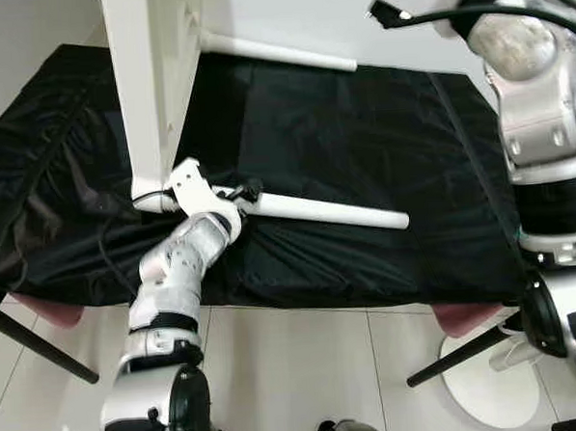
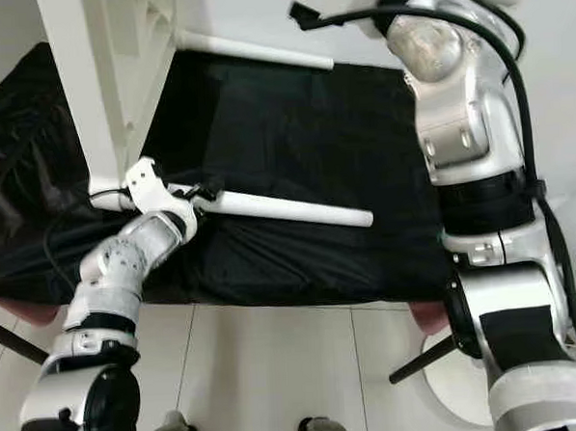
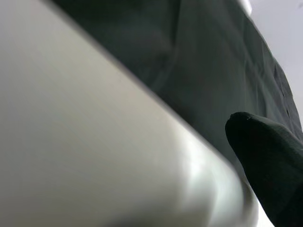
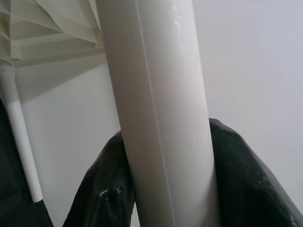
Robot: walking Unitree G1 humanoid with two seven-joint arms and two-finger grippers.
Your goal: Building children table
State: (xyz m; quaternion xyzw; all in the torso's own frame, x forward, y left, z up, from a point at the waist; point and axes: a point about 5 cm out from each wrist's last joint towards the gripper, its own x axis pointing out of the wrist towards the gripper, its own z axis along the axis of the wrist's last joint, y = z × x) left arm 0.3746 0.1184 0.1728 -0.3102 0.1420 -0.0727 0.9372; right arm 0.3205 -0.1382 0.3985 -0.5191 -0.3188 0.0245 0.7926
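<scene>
Left eye view: my left tool (image 1: 246,193) clamps a white table leg (image 1: 336,211) lying on black cloth (image 1: 361,134); my right tool (image 4: 165,189) clamps another white leg (image 4: 156,94) beside the upturned tabletop (image 1: 151,87).

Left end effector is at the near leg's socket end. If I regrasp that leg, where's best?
Probably mid-shaft on the near leg. It lies level on the black cloth, a bare round tube, so come from above with fingers straddling it; the left end effector crowds the tabletop.

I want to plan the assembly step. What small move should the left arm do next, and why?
Probably carry the white leg forward, away from me, to turn the whole table together with the right arm. The left gripper holds that leg at its tabletop end, and the right gripper clamps another leg, helping turn the piece.
</scene>
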